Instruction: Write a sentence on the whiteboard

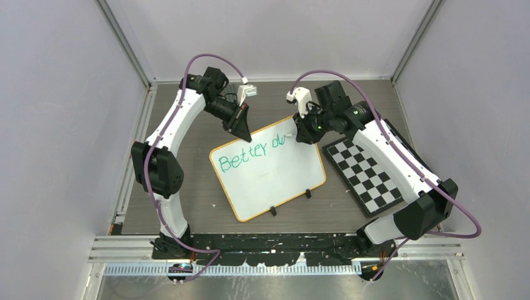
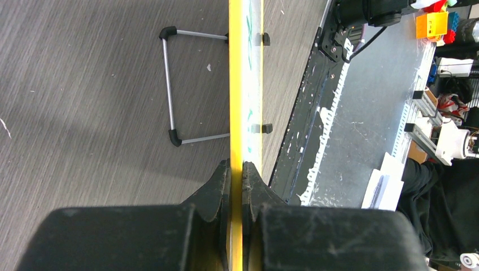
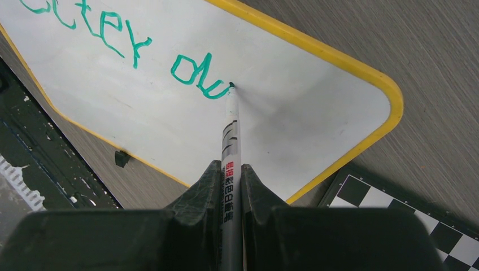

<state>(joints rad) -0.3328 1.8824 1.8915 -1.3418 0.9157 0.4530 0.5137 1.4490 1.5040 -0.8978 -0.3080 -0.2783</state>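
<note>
The right pincer is closed tight on the barrel of a white marker, whose green tip touches the whiteboard at the end of the latest stroke. The barrel runs straight out between the two black fingers, with printed characters showing on its side. Just to the left of the tip, the sentence so far reads "Better" followed by two letters of a second word, roughly "da" or "du", all in green along the board's upper part.

Across the board, the left pincer is clamped on the yellow-orange rim of its far edge, toward the left corner, one finger on each face. From that wrist camera the board is seen edge-on, with a wire stand jutting from its back face over the table and two small black clips on the front.

The board sits in the middle of the dark wood-grain table between the two arms, turned so that its right side lies farther from the bases than its left. Two black clip feet show on its near edge. A black-and-white checkerboard lies flat just beside its right corner, under the right arm.
</note>
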